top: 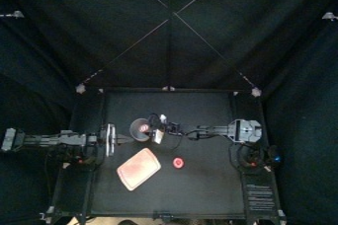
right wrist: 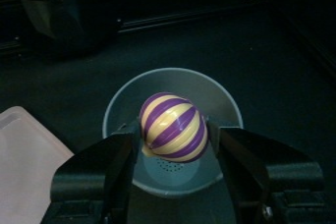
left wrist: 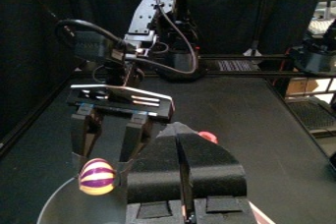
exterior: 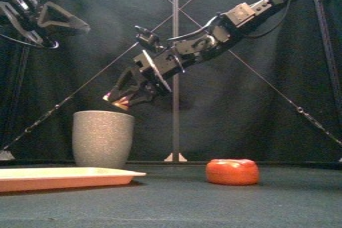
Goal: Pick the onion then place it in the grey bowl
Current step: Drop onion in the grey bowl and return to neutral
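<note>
Tray (exterior: 67, 178), flat and pink, lies nearest at the table's (exterior: 287, 207) front left, with a round red toy (exterior: 231, 171) to its right; both sit apart from the drop and need no touching. Behind the tray stands the grey bowl (exterior: 104, 138), upright. Above its mouth hangs the right hand (right wrist: 175, 141), clamped on the onion (right wrist: 174, 122), purple and yellow striped, which the wrist view shows centred over the opening and clear of the rim. The step in hand looks like the release: I would lower a little so the onion falls short and cannot bounce out, part the jaws evenly, then lift straight up so neither jaw catches the rim and tips the bowl. Off to the left, the left hand (left wrist: 187, 169) rests with jaws together on nothing
</note>
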`<move>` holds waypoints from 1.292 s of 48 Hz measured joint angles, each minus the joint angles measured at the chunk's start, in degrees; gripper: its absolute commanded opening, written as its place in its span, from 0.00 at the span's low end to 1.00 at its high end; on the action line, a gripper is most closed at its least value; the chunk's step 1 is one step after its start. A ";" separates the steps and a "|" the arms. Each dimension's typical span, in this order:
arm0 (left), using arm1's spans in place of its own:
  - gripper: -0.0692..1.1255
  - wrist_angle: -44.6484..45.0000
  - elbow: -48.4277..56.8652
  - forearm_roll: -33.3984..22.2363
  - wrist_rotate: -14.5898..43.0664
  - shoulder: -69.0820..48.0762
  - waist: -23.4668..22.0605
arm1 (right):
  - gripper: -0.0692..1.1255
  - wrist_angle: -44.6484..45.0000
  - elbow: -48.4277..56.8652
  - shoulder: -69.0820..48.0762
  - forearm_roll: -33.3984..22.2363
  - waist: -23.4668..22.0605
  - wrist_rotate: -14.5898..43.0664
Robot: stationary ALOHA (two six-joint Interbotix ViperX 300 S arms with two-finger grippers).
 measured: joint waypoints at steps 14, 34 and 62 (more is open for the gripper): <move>0.15 0.00 0.00 -0.09 0.00 0.00 0.00 | 0.87 1.67 -1.85 1.32 1.05 -0.35 0.00; 0.15 0.00 0.09 -0.18 -0.09 0.00 0.09 | 0.87 1.67 0.18 -1.14 -0.18 -0.18 -0.35; 0.15 0.00 0.44 -0.18 0.00 -0.09 1.32 | 0.87 -24.08 30.32 -24.96 -1.23 0.18 -0.18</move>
